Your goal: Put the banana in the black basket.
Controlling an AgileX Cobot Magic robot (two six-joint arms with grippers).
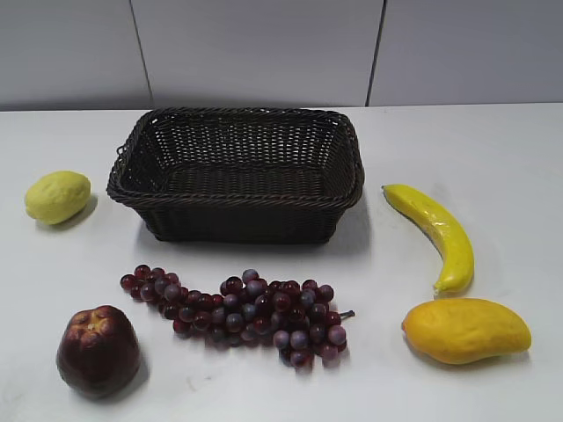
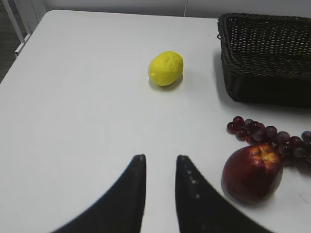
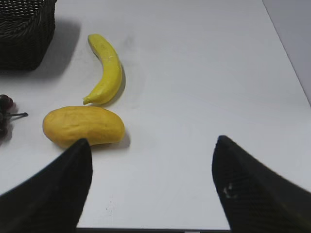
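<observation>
The banana (image 1: 435, 233) lies on the white table right of the black basket (image 1: 237, 199), curved, with its lower tip toward the mango. It also shows in the right wrist view (image 3: 108, 70), with the basket's corner (image 3: 24, 39) at the top left. The basket holds nothing. My right gripper (image 3: 153, 141) is wide open and empty near the table's front edge, nearer than the banana and to its right. My left gripper (image 2: 160, 158) is empty with a narrow gap between its fingers, over bare table left of the apple. Neither gripper shows in the exterior view.
An orange-yellow mango (image 1: 466, 330) lies just in front of the banana, also in the right wrist view (image 3: 82, 126). A lemon (image 1: 57, 196) sits left of the basket. Dark grapes (image 1: 242, 312) and a red apple (image 1: 98, 349) lie in front.
</observation>
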